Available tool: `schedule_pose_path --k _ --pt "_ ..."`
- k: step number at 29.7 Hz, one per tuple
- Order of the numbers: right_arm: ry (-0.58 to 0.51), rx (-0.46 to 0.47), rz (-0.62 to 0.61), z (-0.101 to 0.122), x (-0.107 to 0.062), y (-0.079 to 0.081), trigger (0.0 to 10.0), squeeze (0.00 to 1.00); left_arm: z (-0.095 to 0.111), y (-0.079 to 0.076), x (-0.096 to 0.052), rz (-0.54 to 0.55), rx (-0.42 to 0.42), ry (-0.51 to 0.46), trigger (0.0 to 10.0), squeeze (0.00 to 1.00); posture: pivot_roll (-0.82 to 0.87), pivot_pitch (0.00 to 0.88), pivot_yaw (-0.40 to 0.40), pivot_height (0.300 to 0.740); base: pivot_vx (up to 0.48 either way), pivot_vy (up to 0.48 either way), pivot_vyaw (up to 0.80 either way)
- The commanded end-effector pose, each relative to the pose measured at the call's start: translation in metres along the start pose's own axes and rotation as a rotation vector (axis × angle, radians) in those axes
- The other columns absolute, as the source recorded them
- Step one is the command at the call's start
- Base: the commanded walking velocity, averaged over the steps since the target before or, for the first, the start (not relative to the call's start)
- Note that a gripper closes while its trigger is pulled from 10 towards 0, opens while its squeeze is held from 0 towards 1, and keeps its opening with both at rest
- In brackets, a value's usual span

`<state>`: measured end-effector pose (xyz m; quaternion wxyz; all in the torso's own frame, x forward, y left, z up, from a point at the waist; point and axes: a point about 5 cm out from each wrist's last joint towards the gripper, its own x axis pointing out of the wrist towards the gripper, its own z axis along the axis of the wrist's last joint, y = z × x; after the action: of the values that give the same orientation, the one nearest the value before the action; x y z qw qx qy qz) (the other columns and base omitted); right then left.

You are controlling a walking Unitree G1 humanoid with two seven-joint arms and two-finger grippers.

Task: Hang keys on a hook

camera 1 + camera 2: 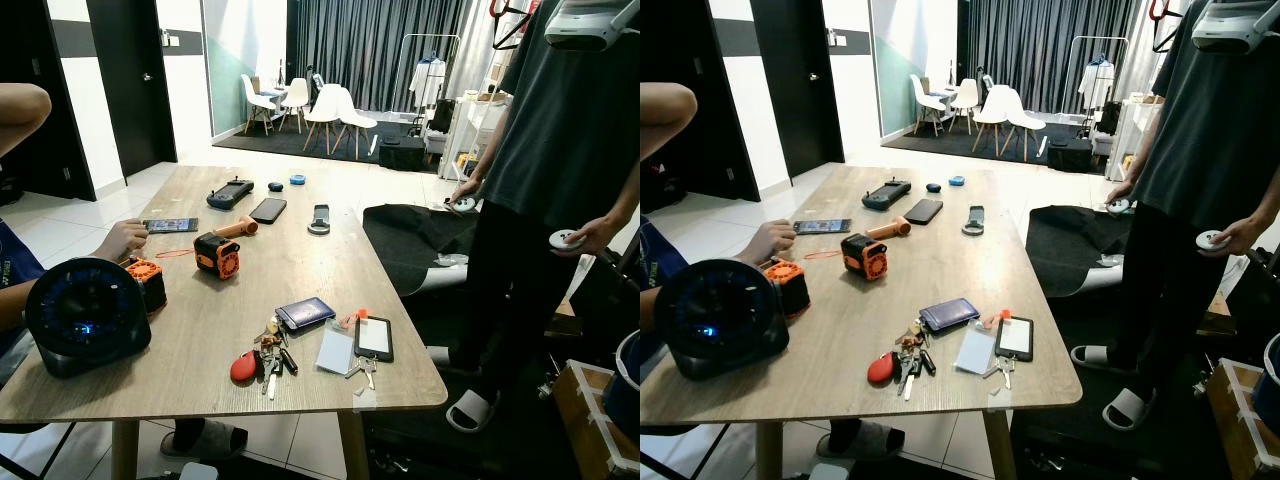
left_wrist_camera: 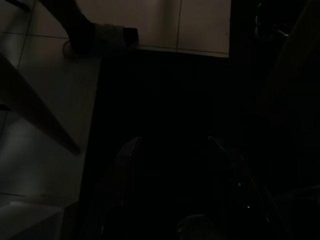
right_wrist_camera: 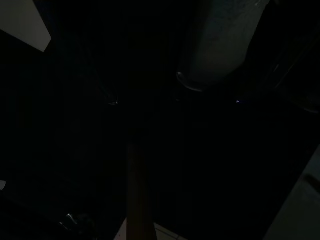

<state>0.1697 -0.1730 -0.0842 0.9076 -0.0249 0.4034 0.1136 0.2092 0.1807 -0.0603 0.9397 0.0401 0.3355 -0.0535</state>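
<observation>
The keys [image 1: 272, 352] are seen lying flat on the wooden bench [image 1: 200, 300], near its front edge, in a loose bunch with a red fob [image 1: 244, 366] touching them on the robot's left. A second small key set [image 1: 363, 370] lies just beside a clear card sleeve [image 1: 335, 351] and a black phone [image 1: 373, 337]; a dark blue wallet [image 1: 305, 313] sits just behind the main bunch. No hook is made out anywhere in the head views, so the step in hand is judged to be the approach and pick, not the hanging.

For a clean pick, the bunch is best taken at the ring or fob, from above, since flat keys on a flat top are hard to pinch and may slide toward the edge. The wallet and card sleeve should be avoided. The hook has to be located before any carry is started.

Both arms are judged to be hanging idle below bench height. In the left wrist view, very dark, a bench leg [image 2: 37, 112], floor tiles and a slippered foot [image 2: 97, 37] are made out; the left gripper's state cannot be told. The right wrist view is darker; the right gripper's state cannot be told either. Nothing is seen held.

A standing person [image 1: 560, 150] is beside the bench on the robot's right; a seated person's hand [image 1: 120, 240] rests on the bench on the left.
</observation>
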Motion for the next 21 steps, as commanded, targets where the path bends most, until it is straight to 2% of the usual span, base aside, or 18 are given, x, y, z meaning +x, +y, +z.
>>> schedule_pose_path --k 1,8,16,21 --pt "0.005 0.009 -0.015 -0.0001 -0.0006 -0.0039 10.0 0.00 -0.0004 0.0007 0.0009 0.007 -0.005 0.016 10.0 0.00 0.09 0.000 -0.033 0.740 0.000 0.000 0.00" --pt "0.008 0.010 -0.016 -0.0008 -0.0008 -0.0043 10.0 0.00 -0.0008 0.0034 0.0011 0.032 -0.034 0.027 10.0 0.00 0.09 0.000 -0.031 0.740 0.000 0.000 0.00" --pt "0.010 0.010 -0.012 -0.0013 -0.0006 -0.0028 10.0 0.00 0.0009 0.0019 0.0014 0.015 -0.029 0.013 10.0 0.00 0.09 0.000 -0.029 0.740 0.000 0.480 0.00" --pt "0.009 0.010 -0.011 -0.0010 -0.0006 -0.0027 10.0 0.00 0.0000 0.0025 0.0006 0.011 -0.022 0.010 10.0 0.00 0.09 0.000 -0.030 0.740 0.000 0.000 0.00"
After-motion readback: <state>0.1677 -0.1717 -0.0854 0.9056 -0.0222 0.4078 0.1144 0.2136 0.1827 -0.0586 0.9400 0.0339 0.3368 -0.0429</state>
